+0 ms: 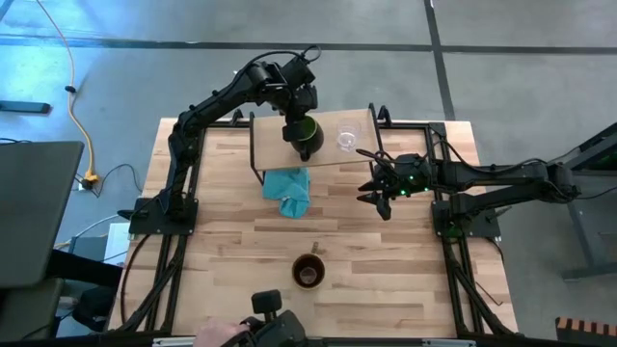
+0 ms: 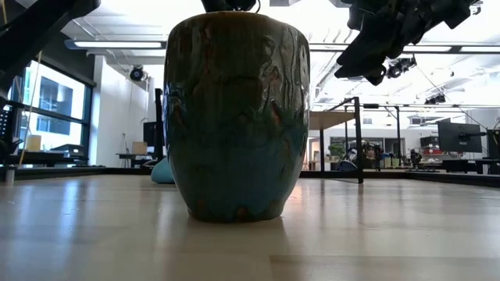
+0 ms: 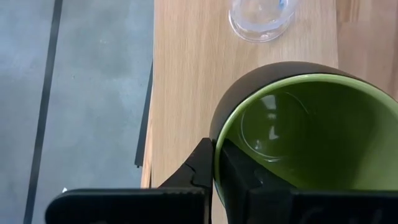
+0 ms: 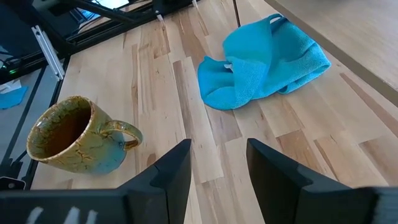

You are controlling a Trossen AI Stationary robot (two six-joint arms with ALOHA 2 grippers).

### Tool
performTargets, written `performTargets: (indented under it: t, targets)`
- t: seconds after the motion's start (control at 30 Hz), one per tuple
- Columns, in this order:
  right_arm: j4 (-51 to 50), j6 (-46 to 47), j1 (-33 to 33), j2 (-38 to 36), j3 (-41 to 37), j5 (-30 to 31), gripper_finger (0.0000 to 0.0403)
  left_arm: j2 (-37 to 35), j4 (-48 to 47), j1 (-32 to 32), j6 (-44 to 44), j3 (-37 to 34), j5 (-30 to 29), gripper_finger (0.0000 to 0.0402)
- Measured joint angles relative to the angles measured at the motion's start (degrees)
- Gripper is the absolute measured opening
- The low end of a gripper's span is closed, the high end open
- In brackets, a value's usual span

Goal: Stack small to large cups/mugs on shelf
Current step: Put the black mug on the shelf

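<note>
Left gripper (image 3: 214,177) clenched green mug (image 1: 305,136) rim over shelf (image 1: 268,145), beside glass cup (image 1: 346,138). Right gripper (image 4: 217,165) released, empty. Teal cloth (image 1: 289,190) and 1 brown mug (image 1: 308,271) lay on table (image 1: 405,280).

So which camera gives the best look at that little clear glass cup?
The high view: the glass cup shows whole, on the shelf beside the green mug. The left wrist view catches only its base; the low and right wrist views miss it.

I'm working in a lab or open workshop hall: grey concrete floor (image 1: 501,39) with a yellow cable (image 1: 77,96) trailing across it, ceiling strip lights (image 2: 117,44) glowing, monitors (image 2: 459,137) and desks sitting behind my plank table (image 1: 231,241) on its black frame.
</note>
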Motion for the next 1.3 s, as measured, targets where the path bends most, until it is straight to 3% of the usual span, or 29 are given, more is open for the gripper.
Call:
performTargets:
  t: [1.3]
  targets:
    - [0.0, 0.0, 0.0, 0.0, 0.0, 0.0, 0.0144, 0.3, -1.2, 0.8, -1.0, -0.7, 0.5, 0.0000]
